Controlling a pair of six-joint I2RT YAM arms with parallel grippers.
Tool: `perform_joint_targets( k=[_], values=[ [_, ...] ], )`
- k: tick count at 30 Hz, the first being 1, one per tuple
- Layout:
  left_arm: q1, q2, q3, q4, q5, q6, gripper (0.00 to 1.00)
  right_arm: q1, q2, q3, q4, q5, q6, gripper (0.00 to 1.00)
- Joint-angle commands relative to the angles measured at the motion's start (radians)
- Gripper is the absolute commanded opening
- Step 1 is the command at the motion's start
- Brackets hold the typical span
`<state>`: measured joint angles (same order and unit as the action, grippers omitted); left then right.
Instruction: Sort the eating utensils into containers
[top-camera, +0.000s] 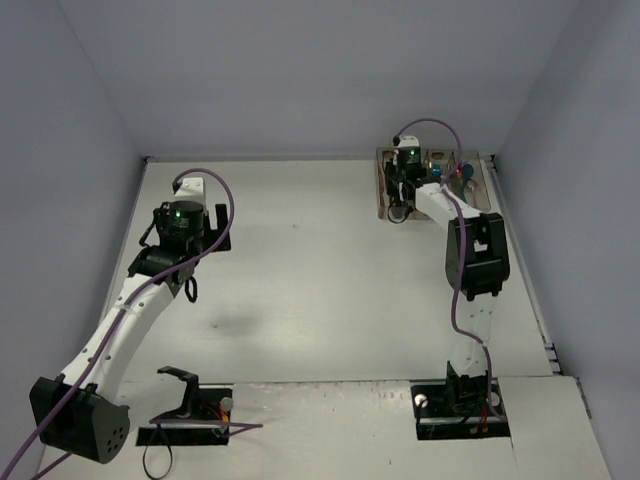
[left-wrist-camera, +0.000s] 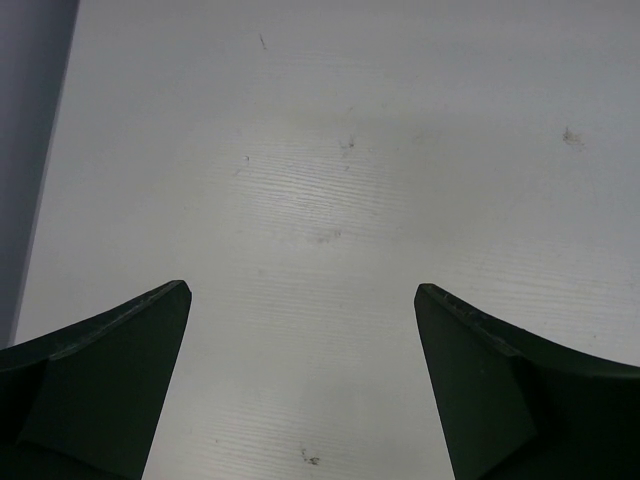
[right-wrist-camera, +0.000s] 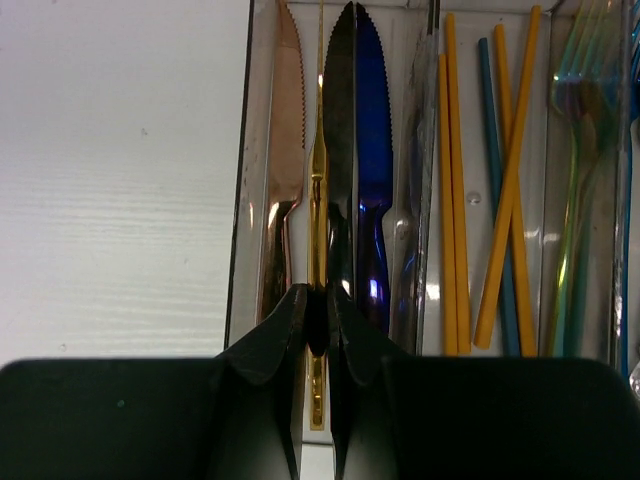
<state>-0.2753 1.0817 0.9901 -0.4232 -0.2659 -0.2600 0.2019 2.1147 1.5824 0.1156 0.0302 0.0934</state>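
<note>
The clear containers (top-camera: 480, 195) stand at the far right of the table; their left wall shows in the right wrist view (right-wrist-camera: 243, 200). My right gripper (top-camera: 398, 203) (right-wrist-camera: 318, 300) hangs over the leftmost bin, shut on a gold knife (right-wrist-camera: 318, 180) that stands on edge. Beside it lie a copper knife (right-wrist-camera: 283, 150), a black knife (right-wrist-camera: 340, 150), a blue knife (right-wrist-camera: 373, 150) and a silver knife (right-wrist-camera: 420, 200). Orange chopsticks (right-wrist-camera: 455, 200) and a teal one (right-wrist-camera: 490, 150) fill the neighbouring bin. Iridescent forks (right-wrist-camera: 580, 150) lie further right. My left gripper (top-camera: 212, 238) (left-wrist-camera: 302, 290) is open and empty over bare table.
Grey walls close the table at the far side, left (left-wrist-camera: 30, 120) and right. The white table (right-wrist-camera: 120, 200) lies left of the bins. A black stand (top-camera: 185, 395) sits by the left arm's base.
</note>
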Motion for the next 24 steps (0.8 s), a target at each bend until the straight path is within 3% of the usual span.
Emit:
perform_joint_targets(
  k=[1, 13, 18, 24],
  values=[
    [0.000, -0.020, 0.020, 0.062, -0.021, 0.024, 0.94, -0.009, 0.028, 0.081, 0.062, -0.021, -0.017, 0.04],
    [0.001, -0.028, 0.019, 0.067, -0.021, 0.022, 0.94, -0.010, -0.011, 0.050, 0.053, -0.047, 0.005, 0.30],
    [0.001, -0.028, 0.031, 0.064, -0.016, 0.025, 0.94, -0.010, -0.174, -0.017, 0.031, 0.010, -0.007, 0.47],
    [0.002, -0.054, 0.049, 0.051, -0.029, 0.036, 0.94, -0.021, -0.522, -0.190, 0.007, 0.090, -0.021, 0.61]
  ],
)
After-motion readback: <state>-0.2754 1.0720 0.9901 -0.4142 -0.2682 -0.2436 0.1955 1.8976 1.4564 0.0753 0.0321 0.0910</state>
